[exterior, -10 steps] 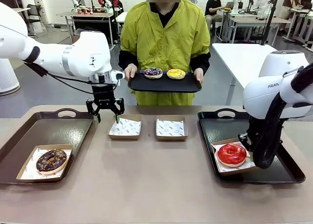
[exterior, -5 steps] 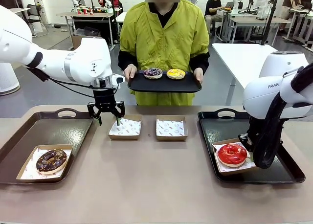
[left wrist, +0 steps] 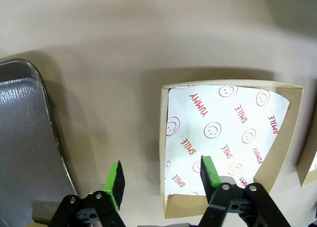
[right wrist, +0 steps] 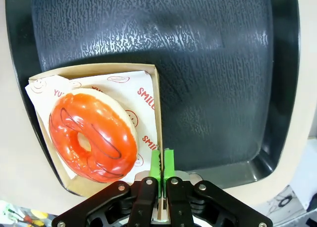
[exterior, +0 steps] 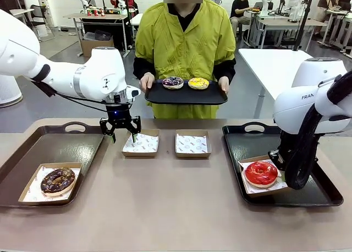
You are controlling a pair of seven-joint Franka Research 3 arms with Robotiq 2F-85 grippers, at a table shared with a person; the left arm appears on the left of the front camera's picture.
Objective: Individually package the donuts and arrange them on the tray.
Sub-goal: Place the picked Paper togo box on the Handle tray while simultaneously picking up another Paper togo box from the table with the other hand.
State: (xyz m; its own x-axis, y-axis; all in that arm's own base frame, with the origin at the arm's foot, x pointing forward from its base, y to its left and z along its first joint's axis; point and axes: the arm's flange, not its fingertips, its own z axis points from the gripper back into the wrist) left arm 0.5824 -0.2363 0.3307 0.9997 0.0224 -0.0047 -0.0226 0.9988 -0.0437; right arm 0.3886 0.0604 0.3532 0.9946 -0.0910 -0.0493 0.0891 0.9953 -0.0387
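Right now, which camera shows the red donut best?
The right wrist view: the red donut sits close up, whole ring visible. The front view shows it small, from the side. The left wrist view faces a paper-lined box.

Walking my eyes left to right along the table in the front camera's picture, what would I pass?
Left tray with the chocolate donut in its box → empty box → second empty box → right tray with the red donut's box holding the red donut.
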